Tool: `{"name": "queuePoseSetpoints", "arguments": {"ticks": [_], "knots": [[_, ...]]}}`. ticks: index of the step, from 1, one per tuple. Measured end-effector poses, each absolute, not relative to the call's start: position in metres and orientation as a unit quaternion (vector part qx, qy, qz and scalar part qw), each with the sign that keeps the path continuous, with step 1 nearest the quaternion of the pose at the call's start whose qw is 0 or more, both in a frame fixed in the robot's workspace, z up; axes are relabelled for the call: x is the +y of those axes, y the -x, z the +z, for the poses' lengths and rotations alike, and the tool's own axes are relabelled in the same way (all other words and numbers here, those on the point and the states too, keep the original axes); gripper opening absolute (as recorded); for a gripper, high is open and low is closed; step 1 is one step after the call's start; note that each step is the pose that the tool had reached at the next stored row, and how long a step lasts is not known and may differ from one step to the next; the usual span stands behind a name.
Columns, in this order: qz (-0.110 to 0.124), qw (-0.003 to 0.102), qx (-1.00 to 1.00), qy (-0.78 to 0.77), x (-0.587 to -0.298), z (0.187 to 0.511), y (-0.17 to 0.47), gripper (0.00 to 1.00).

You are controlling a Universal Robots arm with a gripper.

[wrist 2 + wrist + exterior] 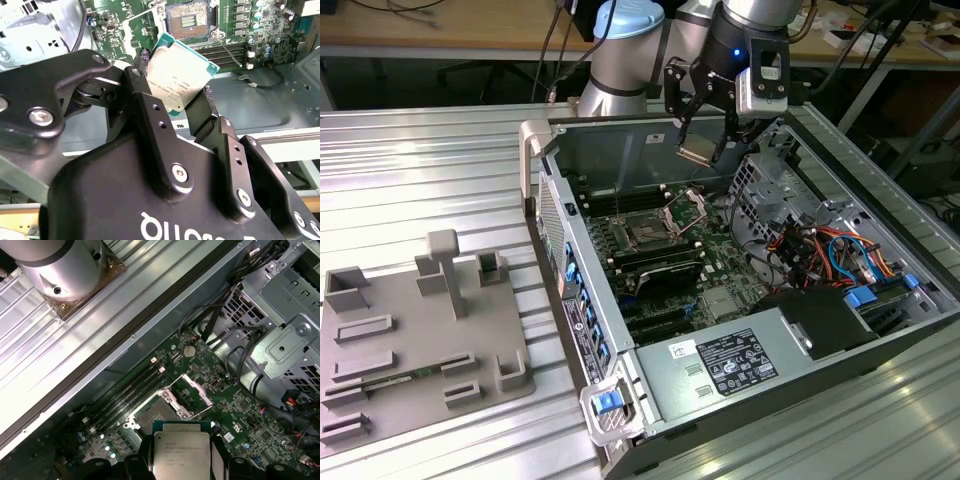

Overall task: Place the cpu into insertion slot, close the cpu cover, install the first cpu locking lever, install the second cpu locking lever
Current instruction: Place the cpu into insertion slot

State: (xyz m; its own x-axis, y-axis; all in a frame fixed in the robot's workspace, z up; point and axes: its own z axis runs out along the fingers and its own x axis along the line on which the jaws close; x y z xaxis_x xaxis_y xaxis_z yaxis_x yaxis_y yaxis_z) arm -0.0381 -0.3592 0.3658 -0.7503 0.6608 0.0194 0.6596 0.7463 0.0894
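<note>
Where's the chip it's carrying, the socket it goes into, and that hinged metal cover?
cpu [180, 75]: second wrist view, middle of its metal top.
insertion slot [189, 20]: second wrist view, middle of the socket.
cpu cover [200, 388]: first wrist view, one bar of its frame.

The robot's arm [615, 80], silver-grey tubing with a pale blue joint cap [625, 22], ends in a black gripper [176, 92] of flat hinged links [155, 135] fastened by silver screws [180, 173]. White lettering [170, 227] marks its body, and a small blue light [735, 52], perhaps an indicator, glows on the wrist [745, 25].
</note>
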Motion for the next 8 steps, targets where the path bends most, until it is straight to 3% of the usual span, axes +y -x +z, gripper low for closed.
{"name": "queuePoseSetpoints", "arguments": {"ticks": [8], "knots": [[0.045, 0.007, 0.932, -0.360, -0.3593, 0.3656, 0.0440, 0.55]]}}
